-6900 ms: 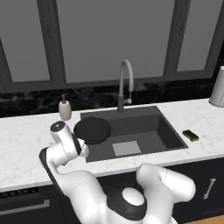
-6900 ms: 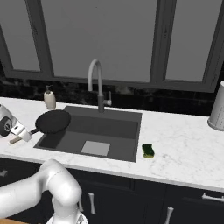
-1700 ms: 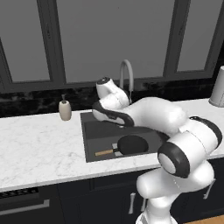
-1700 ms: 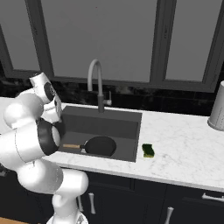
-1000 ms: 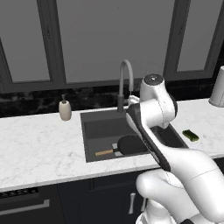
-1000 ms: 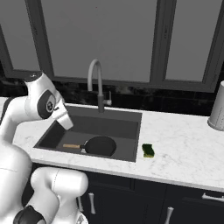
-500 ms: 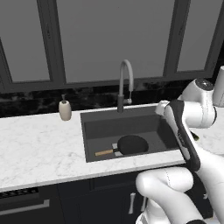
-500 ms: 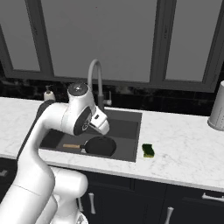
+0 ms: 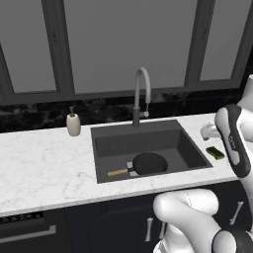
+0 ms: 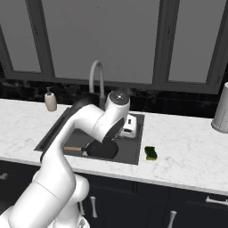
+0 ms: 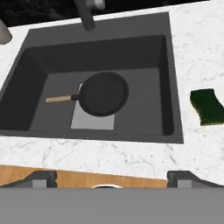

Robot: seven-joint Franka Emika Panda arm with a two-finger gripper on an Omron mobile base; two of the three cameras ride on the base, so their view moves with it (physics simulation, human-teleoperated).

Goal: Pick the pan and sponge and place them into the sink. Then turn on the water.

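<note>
The black pan (image 11: 103,93) lies flat on the floor of the dark grey sink (image 11: 26,92), its wooden handle pointing left. In the left base view the pan (image 9: 149,163) sits front and centre in the sink (image 9: 143,138). The green sponge (image 11: 206,106) lies on the counter just right of the basin, also seen as the sponge (image 9: 215,152) and the sponge (image 10: 151,152). My gripper (image 11: 111,178) hovers above the sink's right side, open, with nothing between its fingers. The arm hides part of the pan (image 10: 102,150). No water runs from the gooseneck faucet (image 9: 142,94).
A beige soap dispenser (image 9: 73,123) stands on the counter left of the sink. A grey canister (image 10: 221,109) stands at the far right of the marble counter. The faucet (image 10: 95,75) rises behind the basin, close to my arm.
My arm has swung to the right across the sink, toward the sponge's side. The pan has been put down in the sink. The gripper has opened.
</note>
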